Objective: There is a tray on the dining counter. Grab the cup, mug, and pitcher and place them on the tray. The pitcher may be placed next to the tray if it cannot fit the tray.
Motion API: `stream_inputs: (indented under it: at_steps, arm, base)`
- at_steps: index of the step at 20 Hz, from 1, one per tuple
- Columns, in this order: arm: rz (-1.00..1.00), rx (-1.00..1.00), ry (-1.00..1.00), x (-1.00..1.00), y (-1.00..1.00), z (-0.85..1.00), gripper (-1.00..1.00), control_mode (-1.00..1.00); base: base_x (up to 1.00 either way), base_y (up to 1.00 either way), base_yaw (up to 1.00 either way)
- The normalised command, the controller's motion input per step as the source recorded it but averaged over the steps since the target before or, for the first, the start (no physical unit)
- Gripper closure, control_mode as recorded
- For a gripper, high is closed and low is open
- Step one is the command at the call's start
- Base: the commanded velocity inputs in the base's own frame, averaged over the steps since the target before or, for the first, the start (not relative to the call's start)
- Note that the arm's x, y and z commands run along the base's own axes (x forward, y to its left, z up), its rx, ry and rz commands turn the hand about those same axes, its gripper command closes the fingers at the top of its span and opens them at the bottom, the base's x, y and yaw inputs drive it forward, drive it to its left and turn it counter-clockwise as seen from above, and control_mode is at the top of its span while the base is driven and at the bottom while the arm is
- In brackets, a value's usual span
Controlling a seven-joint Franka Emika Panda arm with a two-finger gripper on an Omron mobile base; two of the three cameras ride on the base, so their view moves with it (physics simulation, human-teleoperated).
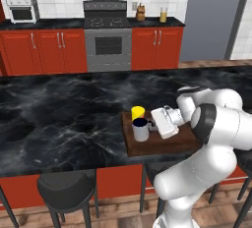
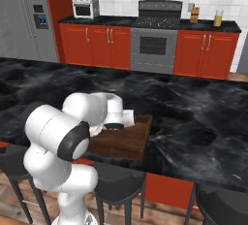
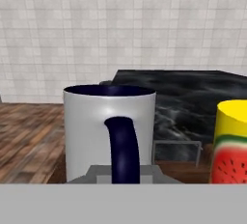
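hidden stuff: my own arm blocks most of the tray (image 2: pixel 127 144) in the right base view, so I can't pick out the yellow cup there, and the mug (image 2: pixel 115 126) is hidden behind my arm too
fingertips: cut off at the bottom of the hand view, can't really make them out
mug, left base view: grey mug (image 1: pixel 141 129) sits upright on the tray (image 1: pixel 156 144), near its left end
cup: yellow cup (image 1: pixel 138 112) right behind the mug, on the tray's back edge, watermelon print on it up close
gripper: my gripper (image 1: pixel 155 125) is nearly together, pinched on the mug's dark blue handle (image 3: pixel 123 150)
bench: tray lies at the near edge of the black marble bench (image 1: pixel 64 119)
pitcher: over on the back worktop, right of the stove, pitcher (image 1: pixel 163 14) well apart from everything
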Motion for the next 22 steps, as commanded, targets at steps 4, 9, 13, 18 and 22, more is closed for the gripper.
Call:
stream_inputs:
  at_steps: [4, 9, 13, 18, 22]
  arm:
    - [0.00, 0.00, 0.00, 0.06, 0.00, -0.29, 1.00, -1.00]
    - [0.00, 0.00, -0.02, 0.00, 0.00, -0.23, 1.00, -1.00]
    - [0.00, 0.00, -0.05, 0.00, 0.00, -0.09, 1.00, -1.00]
    - [0.00, 0.00, -0.05, 0.00, 0.00, -0.13, 1.00, -1.00]
    - [0.00, 0.00, -0.04, 0.00, 0.00, -0.07, -1.00, -1.00]
  base:
    - [0.00, 0.00, 0.00]
    - [0.00, 0.00, 0.00]
    - [0.00, 0.00, 0.00]
    - [0.00, 0.00, 0.00]
    - [0.00, 0.00, 0.00]
